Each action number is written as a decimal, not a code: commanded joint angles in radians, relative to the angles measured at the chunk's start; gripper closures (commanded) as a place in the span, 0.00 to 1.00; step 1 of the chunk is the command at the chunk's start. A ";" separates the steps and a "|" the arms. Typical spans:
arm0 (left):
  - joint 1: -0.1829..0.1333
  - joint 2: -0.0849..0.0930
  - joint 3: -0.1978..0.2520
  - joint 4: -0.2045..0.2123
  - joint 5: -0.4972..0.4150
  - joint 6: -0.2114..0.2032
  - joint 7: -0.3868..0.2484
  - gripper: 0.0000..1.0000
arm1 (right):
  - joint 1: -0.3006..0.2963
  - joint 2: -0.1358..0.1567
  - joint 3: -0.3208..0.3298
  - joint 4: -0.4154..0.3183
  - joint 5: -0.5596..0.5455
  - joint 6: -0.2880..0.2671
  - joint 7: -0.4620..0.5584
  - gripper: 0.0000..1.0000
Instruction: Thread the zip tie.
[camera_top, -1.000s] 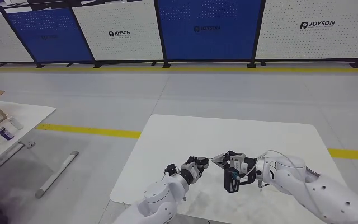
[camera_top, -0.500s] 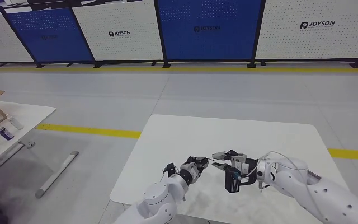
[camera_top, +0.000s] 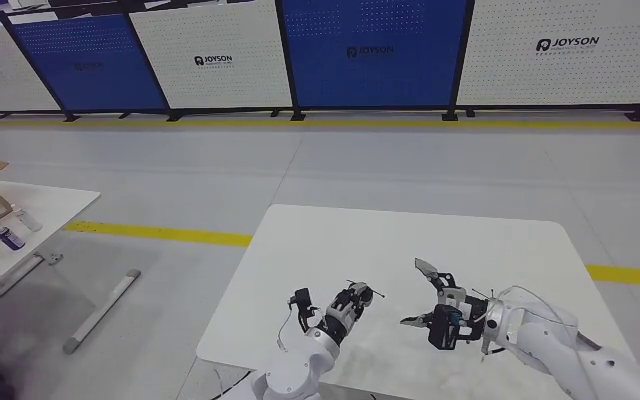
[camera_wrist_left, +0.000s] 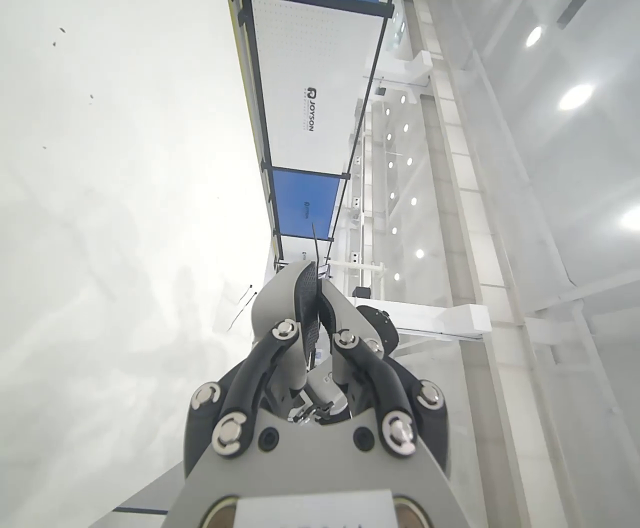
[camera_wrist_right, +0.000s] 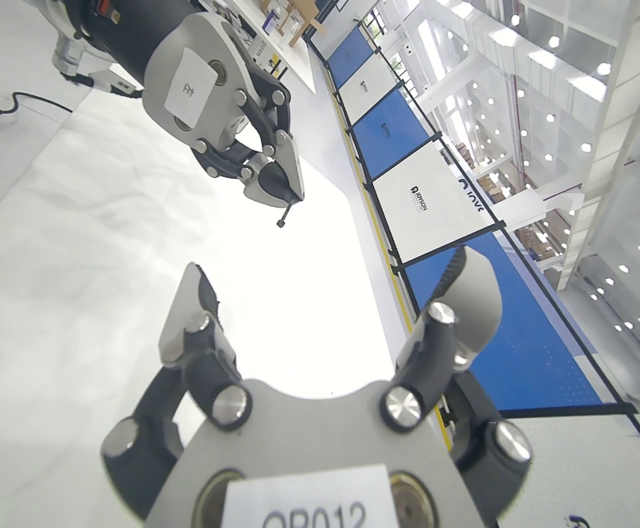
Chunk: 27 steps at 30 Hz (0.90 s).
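Observation:
A thin black zip tie (camera_wrist_left: 314, 240) is pinched in my left gripper (camera_wrist_left: 314, 272), which is shut on it; a short tail sticks out past the fingertips. In the top view the left gripper (camera_top: 358, 296) hovers over the near middle of the white table (camera_top: 400, 230), with the zip tie (camera_top: 366, 291) poking out toward the right arm. My right gripper (camera_top: 418, 295) stands to its right, wide open and holding nothing. In the right wrist view, the open right gripper (camera_wrist_right: 332, 280) faces the left gripper (camera_wrist_right: 295, 197), with a clear gap between them. The zip tie's (camera_wrist_right: 285, 216) small head hangs below the left fingertips.
The table's far half (camera_top: 420, 225) is bare white surface. Its left edge (camera_top: 232, 290) drops to the grey floor. Blue and white partition panels (camera_top: 370, 50) line the back. A second table (camera_top: 40, 210) with small items stands at the far left.
My right gripper has pulled back from the left gripper toward the right and opened wide. The left gripper, still shut on the zip tie, has shifted slightly lower in the view.

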 joint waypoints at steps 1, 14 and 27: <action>0.000 0.000 0.000 0.000 -0.001 0.000 0.000 1.00 | 0.000 0.000 0.000 0.000 0.000 0.000 0.000 0.00; 0.003 0.004 0.004 0.015 0.099 0.009 -0.053 1.00 | 0.000 0.000 0.000 0.000 0.000 0.000 0.000 0.00; 0.026 0.019 -0.011 -0.008 0.315 -0.039 -0.098 1.00 | 0.000 0.000 0.000 0.000 0.000 0.000 0.000 0.00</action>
